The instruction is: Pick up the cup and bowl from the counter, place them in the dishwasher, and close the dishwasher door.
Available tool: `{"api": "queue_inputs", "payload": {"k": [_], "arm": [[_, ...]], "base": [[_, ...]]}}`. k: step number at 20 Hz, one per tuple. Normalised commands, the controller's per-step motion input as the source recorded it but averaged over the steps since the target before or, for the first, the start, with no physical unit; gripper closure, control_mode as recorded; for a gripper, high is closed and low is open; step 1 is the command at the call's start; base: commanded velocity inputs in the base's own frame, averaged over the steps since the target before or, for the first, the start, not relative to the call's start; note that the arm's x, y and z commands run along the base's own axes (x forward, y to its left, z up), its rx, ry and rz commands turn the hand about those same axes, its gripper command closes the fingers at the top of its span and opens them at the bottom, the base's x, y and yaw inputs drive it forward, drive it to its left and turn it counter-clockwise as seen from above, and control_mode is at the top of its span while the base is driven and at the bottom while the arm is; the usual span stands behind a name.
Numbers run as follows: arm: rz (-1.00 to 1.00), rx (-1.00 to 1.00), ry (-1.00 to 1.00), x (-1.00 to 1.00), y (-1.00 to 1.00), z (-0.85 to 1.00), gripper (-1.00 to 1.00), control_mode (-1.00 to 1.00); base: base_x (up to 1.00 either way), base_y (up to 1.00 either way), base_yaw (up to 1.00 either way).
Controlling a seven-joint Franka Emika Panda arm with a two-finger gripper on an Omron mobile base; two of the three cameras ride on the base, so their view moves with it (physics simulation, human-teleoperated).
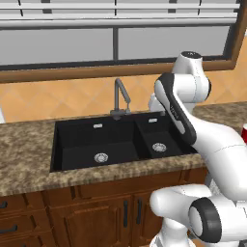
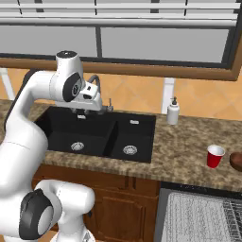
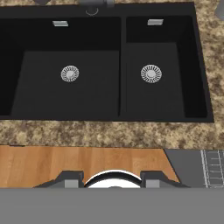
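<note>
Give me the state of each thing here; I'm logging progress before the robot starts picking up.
cup: upright on the counter, empty, untouched.
bowl: on the counter beside the cup, at the picture's edge.
dishwasher door: dropped open, rack showing.
sink: empty, dry.
soap bottle: upright to the right of the sink.
end effector: above the sink, holding nothing.

The arm (image 1: 212,159) is built of smooth, glossy white rounded shells, with dark grey to black bands and round caps at the joints, one large dark disc showing at about 7 o'clock in the right base view. Its hand (image 2: 90,97) is a boxy white-and-grey block with a small black round spot on its side, perhaps a camera or cap. The two finger tips (image 3: 72,179) look like small dark grey wedges with lighter grey faces.
</note>
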Motion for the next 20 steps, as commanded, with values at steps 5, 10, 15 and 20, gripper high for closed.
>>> {"api": "queue_inputs", "payload": {"k": [5,10,15,20], "arm": [[0.0,0.0,0.0,0.0,0.0,0.0,-1.0,1.0],[0.0,0.0,0.0,0.0,0.0,0.0,-1.0,1.0],[0.0,0.0,0.0,0.0,0.0,0.0,-1.0,1.0],[0.0,0.0,0.0,0.0,0.0,0.0,-1.0,1.0]], "base": [[0.0,0.0,-0.03],[0.0,-0.02,-0.62],[0.09,0.0,-0.83],[0.02,0.12,-0.76]]}}
